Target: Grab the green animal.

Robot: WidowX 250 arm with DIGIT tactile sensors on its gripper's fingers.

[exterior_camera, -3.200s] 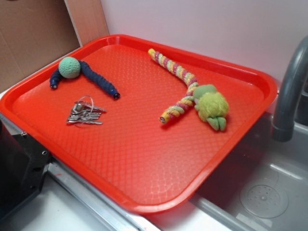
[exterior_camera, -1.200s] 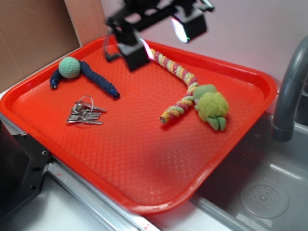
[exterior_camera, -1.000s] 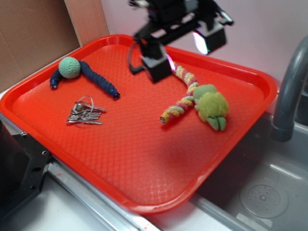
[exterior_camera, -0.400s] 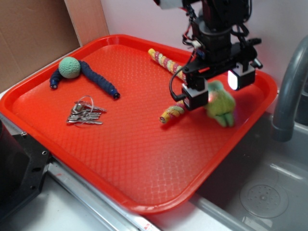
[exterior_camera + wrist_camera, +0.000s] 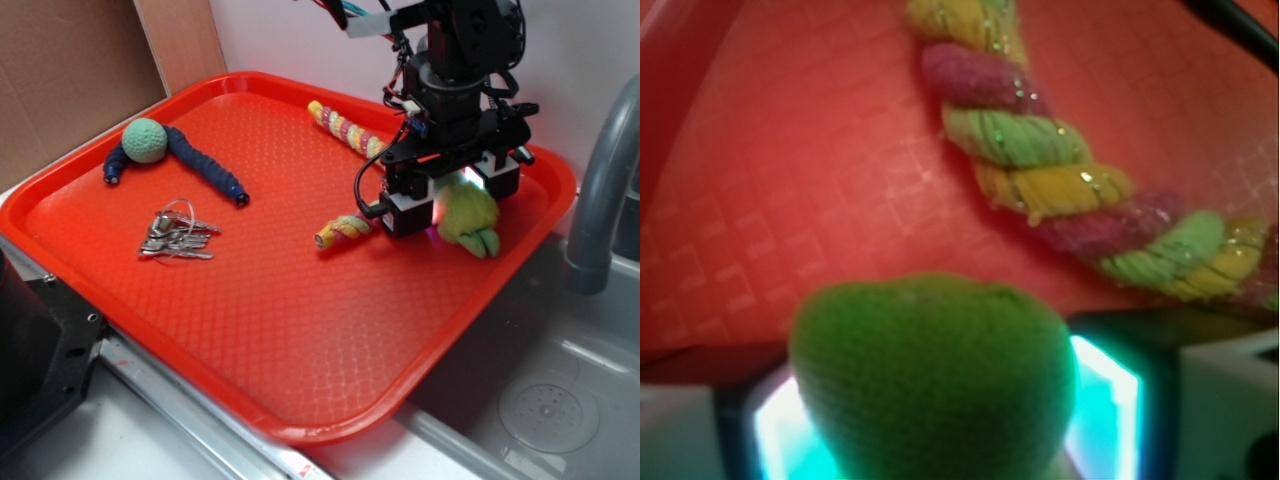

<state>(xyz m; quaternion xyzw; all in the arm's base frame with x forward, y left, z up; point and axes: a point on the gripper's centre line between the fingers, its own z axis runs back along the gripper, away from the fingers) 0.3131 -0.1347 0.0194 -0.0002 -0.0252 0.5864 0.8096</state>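
Observation:
The green animal lies on the red tray near its right rim, feet toward the rim. My gripper has come down over it and stands open, one finger on each side of the toy. In the wrist view the toy's green head fills the gap between the two glowing pads, blurred and very close. I cannot tell whether the pads touch it.
The yellow-pink-green twisted rope runs from the tray's back to just left of the gripper, also seen as rope. A teal ball on dark blue rope and keys lie at left. A grey faucet and sink stand right.
My gripper moved right and dropped around the green animal. The rope's near end has shifted left and the toy slightly right.

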